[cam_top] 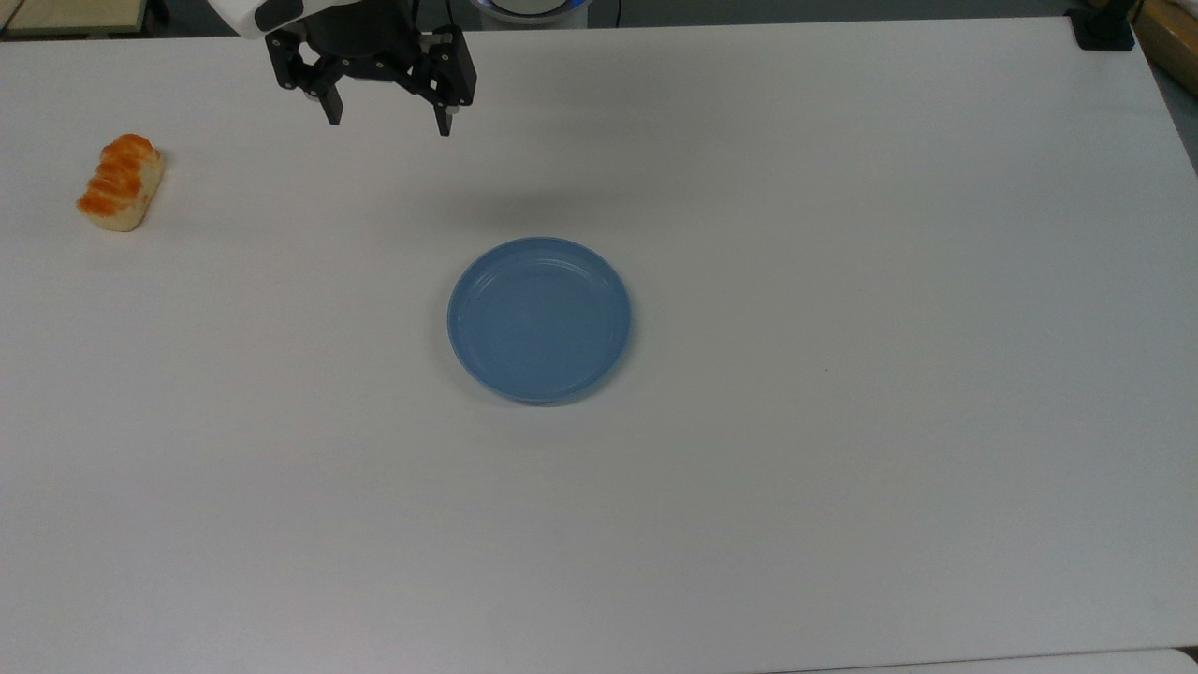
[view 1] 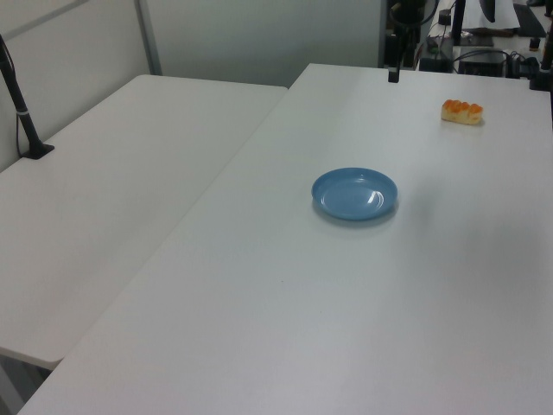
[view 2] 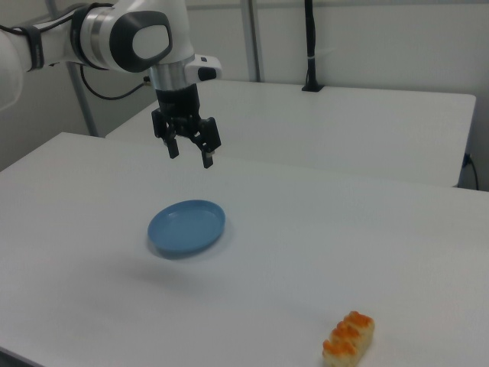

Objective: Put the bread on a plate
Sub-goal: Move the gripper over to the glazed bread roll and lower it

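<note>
The bread, a small loaf with cream sides and an orange-brown ridged crust, lies on the white table at the top view's far left; the same bread rests alone on the table in both side views. The light-blue plate sits near the table's middle with nothing on it. My gripper hangs open in the air above the table, behind the plate in the top view, holding nothing. It is well to the right of the bread in the top view.
A second white table adjoins on the left view's left, with a black clamp post on it. A black clamp sits at the top view's far right corner. Equipment and cables stand beyond the table's far end.
</note>
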Motion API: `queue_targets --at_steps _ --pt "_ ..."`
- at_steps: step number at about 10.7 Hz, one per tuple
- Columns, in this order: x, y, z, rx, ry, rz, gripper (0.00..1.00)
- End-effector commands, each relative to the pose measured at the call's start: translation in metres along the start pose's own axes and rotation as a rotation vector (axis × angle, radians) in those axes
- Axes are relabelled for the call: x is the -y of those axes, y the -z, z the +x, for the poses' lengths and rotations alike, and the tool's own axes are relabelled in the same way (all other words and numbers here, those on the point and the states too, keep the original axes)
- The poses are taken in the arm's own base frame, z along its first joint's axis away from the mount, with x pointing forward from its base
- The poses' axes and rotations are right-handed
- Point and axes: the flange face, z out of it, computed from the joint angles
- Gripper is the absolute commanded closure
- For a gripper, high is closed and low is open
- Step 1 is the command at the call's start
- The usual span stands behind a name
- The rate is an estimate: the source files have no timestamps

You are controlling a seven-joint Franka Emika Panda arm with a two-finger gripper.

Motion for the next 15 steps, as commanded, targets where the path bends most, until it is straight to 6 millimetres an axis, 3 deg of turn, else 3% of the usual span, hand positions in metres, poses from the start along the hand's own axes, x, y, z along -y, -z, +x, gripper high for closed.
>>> queue_targets --at_steps 1,15 --pt "-0.004 0.008 -0.009 0.007 0.007 -0.008 0.00" --pt "-0.040 0.024 -0.016 0.021 -0.055 0.000 0.00"
